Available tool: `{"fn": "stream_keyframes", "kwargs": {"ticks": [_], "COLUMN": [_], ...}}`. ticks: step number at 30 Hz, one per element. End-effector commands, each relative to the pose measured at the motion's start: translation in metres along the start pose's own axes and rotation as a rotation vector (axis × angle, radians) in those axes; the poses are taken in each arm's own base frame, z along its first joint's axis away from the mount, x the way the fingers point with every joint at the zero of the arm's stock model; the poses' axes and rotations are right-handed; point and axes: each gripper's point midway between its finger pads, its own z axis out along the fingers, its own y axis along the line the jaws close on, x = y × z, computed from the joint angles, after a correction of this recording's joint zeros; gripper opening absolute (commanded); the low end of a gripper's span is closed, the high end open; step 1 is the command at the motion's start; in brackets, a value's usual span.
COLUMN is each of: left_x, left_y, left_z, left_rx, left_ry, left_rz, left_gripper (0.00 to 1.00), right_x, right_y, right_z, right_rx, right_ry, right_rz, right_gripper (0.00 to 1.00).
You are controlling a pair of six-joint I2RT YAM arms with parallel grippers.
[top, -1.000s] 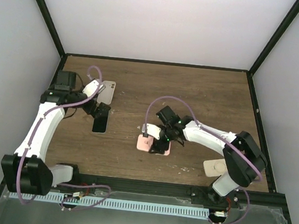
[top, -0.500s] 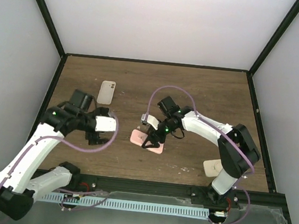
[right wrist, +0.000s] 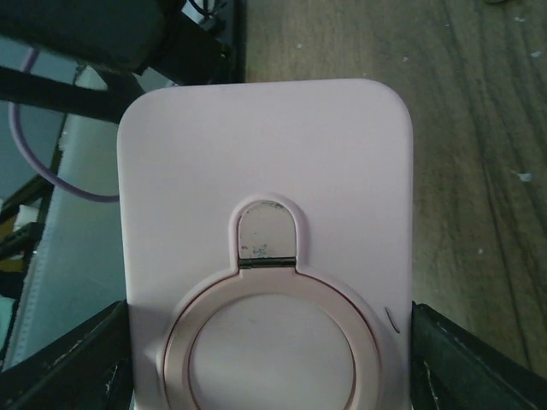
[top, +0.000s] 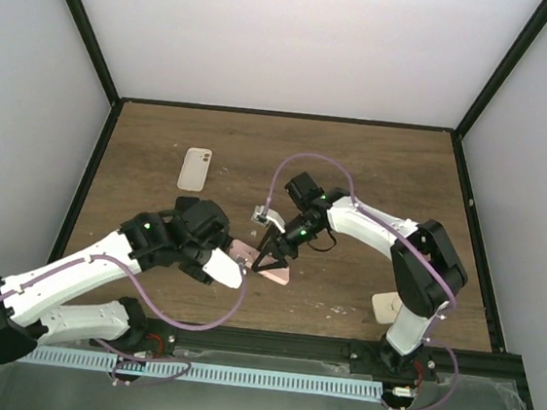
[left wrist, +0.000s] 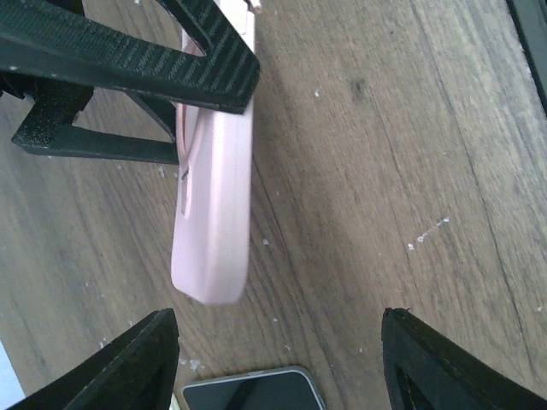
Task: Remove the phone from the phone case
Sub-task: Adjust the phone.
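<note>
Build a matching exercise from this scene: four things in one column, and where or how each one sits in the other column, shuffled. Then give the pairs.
Things:
1. pink case
2. cream case
3. dark phone
4. left claw

States:
A. lies alone at the far left, away from both arms
B. open, holding nothing
C. gripped by the right claw
D. lying flat just beneath the left claw

Pairs: 1-C, 2-A, 3-D, 4-B

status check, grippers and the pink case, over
Right gripper shut on pink case. Left gripper open, just short of case's free end. Dark phone beside left gripper, not blocking.
</note>
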Motion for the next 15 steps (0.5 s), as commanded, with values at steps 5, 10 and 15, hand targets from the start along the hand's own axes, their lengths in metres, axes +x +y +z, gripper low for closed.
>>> {"fn": "stream_keyframes", "kwargs": {"ticks": [5,10,15], "left_x": [-0.015,-0.021,-0.027], "left_y": [0.015,0.018,0.014], "left_z": [0.014,0.027,0.036], "left_rx": [-0.097,-0.16,-0.163], "left_ry": [0.052,0.068,0.054], "left_rz": [0.116,0.199,0.227], "left_gripper": [0.55,0.42,0.26], "right_x": [-0.025,-0.024,-0.026], "right_y": [0.027,0.029,0.033], "right_z": [-0.007,-0.005,-0.005], "right_rx": [-0.172,-0.214,-0.257], "right_ry": [-0.073,-0.075,-0.079], "right_rz": [-0.003,0.023,0.035], "right_gripper": [0.57,0.57,0.55]}}
